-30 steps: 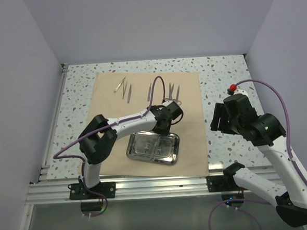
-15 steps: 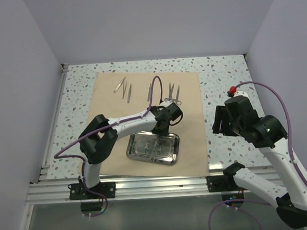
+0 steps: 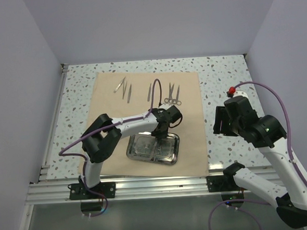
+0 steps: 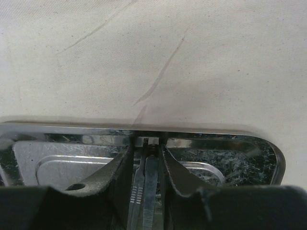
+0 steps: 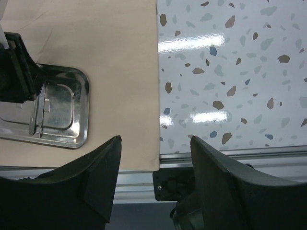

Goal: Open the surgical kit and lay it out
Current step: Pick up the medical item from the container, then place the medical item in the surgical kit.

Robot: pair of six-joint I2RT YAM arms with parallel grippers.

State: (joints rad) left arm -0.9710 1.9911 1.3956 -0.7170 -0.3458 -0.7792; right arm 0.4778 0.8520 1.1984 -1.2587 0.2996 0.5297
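Lowered since before, left tool (image 4: 145, 152) bends over tray (image 4: 72, 128), seemingly closing around tweezers (image 4: 147, 194); right tool (image 5: 154, 142) gapes.

Bright, even overhead light throws white glare patches on the glossy speckled terrazzo tabletop (image 5: 230, 72). The shiny rectangular steel tray (image 4: 62, 160) mirrors crisply, and the left gripper's black fingers (image 4: 108, 175) are blurred up close.

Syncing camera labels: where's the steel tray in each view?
Top external: steel tray low centre, under the left gripper.
Left wrist: tray spans the lower half, behind fingers closing around tweezers.
Right wrist: tray at the left edge, mid-height.
Shared landmark: the beige cloth under the tray.
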